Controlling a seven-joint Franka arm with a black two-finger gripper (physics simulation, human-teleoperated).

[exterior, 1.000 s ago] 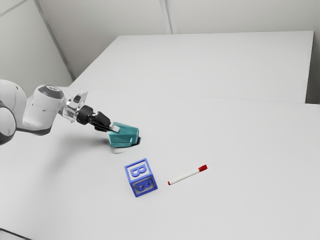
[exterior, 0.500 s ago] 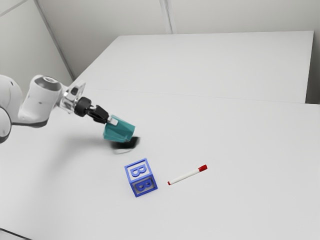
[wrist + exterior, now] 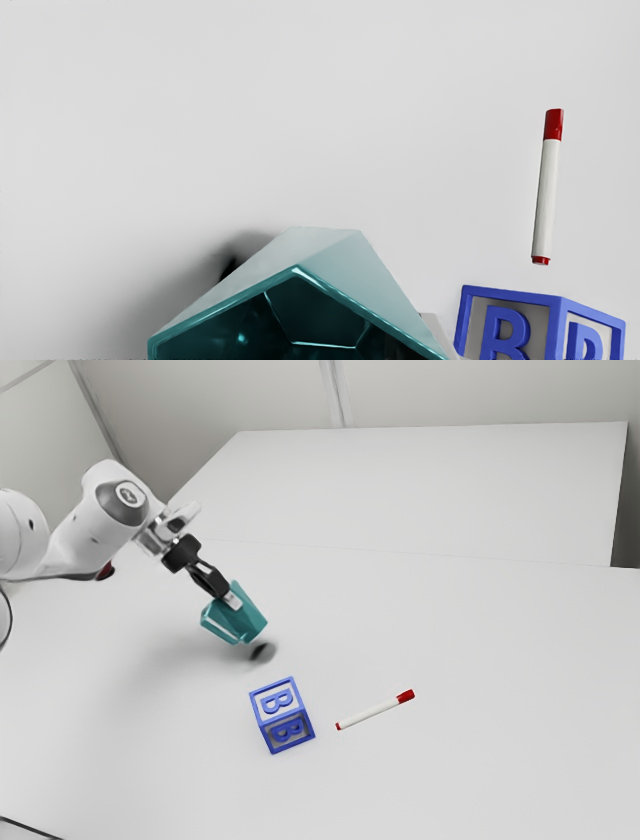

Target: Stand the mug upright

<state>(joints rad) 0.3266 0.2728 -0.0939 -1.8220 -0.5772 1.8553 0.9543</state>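
Teal and faceted, the mug [image 3: 238, 626] is up in your gripper [image 3: 231, 599], held at a tilt above the white table [image 3: 480, 760], with a small dark shadow [image 3: 262, 652] on the tabletop near its lower end. Your jaws are grasping the mug; one light-coloured fingertip [image 3: 234, 598] lies against its side, though you can't make out exactly where the other one meets it. From the wrist view you look into the mug's angular mouth, its glossy rim turned toward the hand's camera and its body narrowing away toward the base. The base is pointed down toward the table, at a slant.

Near the mug, on the table toward the exterior camera, you have a blue-framed alphabet block [image 3: 282, 716]. In the exterior view it shows you a raised blue B on two of its faces. Beside the block, toward the exterior view's right, a white marker [image 3: 374, 711] lies flat, apart from it. Its red cap [image 3: 405, 696] is at the end farther from the block, and its small red plug [image 3: 338, 727] is at the nearer end. Behind the white arm [image 3: 95, 525] you can see part of a dark red object [image 3: 105, 571], too hidden to identify.
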